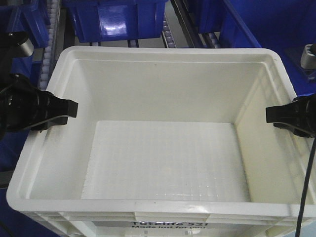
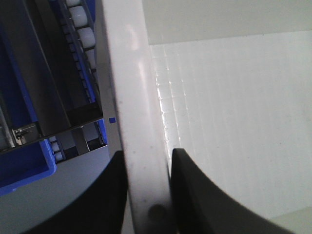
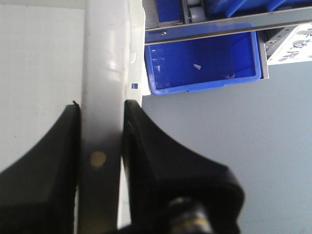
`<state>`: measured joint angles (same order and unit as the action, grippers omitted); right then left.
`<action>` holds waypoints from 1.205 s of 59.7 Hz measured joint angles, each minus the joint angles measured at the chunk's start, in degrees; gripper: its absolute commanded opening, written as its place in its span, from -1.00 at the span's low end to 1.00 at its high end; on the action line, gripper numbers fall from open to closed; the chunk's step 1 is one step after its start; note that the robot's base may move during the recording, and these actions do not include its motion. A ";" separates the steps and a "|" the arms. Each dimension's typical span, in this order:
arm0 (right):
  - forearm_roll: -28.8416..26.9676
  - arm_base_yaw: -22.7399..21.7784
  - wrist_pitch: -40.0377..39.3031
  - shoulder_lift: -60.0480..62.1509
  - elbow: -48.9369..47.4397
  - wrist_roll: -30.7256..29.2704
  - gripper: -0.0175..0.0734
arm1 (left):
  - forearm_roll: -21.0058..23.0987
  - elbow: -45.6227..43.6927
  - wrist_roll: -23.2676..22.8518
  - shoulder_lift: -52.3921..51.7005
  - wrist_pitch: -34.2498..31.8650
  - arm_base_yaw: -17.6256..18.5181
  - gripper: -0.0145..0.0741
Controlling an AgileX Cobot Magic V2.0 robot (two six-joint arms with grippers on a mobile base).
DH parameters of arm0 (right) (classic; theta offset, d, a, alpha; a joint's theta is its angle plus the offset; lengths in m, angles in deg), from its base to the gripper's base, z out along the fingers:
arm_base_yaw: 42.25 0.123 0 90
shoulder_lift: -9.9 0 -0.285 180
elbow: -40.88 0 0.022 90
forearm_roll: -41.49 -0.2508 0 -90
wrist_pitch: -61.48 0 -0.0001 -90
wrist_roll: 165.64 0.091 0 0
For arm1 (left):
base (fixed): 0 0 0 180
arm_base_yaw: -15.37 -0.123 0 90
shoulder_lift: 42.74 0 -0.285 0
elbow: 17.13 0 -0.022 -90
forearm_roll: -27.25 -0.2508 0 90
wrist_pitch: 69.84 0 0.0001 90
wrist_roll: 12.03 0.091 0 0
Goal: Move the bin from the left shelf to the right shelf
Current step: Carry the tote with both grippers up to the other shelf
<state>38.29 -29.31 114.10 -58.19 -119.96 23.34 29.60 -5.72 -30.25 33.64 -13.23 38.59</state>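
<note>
White bin (image 1: pixel 163 163): empty, between the two arms, in front of the shelving with the blue bins (image 1: pixel 116 19). I cannot tell whether it rests on something or hangs in the grip.
Left gripper (image 2: pixel 146 195): clenched on the left rim, one finger outside the wall and one inside.
Right gripper (image 3: pixel 101 146): clenched on the right rim in the same way.
Risk: I think the bin can slip out or tilt forward or backward.
Cause: each hold is only a narrow pinch on a smooth rim, so if one arm moves faster than the other, the bin twists between them.
Second risk: the black cable (image 1: pixel 306 187) hangs just beside the right wall and may catch on it.
Edges: the far rim lies near the blue bins, and the roller rail (image 2: pixel 80 34) runs just beside the left wall.
Open room: on the right side, grey floor (image 3: pixel 234 146) shows under the rim, so that side looks freer.
</note>
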 measured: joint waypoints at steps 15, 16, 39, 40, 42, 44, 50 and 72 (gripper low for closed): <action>-0.01 0.00 0.05 0.00 0.00 0.00 -0.62 | 0.05 0.00 0.00 0.00 0.10 0.00 -0.69; -0.01 0.00 0.05 0.00 0.00 0.00 -0.62 | 0.05 0.00 0.00 0.00 0.10 0.00 -0.69; -0.01 0.00 0.05 0.00 0.00 0.00 -0.62 | 0.05 0.00 0.00 0.00 0.10 0.00 -0.69; -0.01 0.00 0.05 0.00 0.00 0.00 -0.62 | 0.05 0.00 0.00 0.00 0.10 0.00 -0.69; -0.01 0.00 0.05 0.00 0.00 0.00 -0.62 | 0.05 0.00 0.00 0.00 0.10 0.00 -0.69; -0.01 0.00 0.05 0.00 0.00 0.00 -0.62 | 0.05 0.00 0.00 0.00 0.10 0.00 -0.69; -0.01 0.00 0.05 0.00 0.00 0.00 -0.62 | 0.05 0.00 0.00 0.00 0.10 0.00 -0.69; -0.01 0.00 0.05 0.00 0.00 0.00 -0.62 | 0.10 0.00 0.00 0.00 0.05 0.00 -0.69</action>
<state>38.29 -29.31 114.15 -58.19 -119.96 23.34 29.71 -5.72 -30.25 33.64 -13.17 38.59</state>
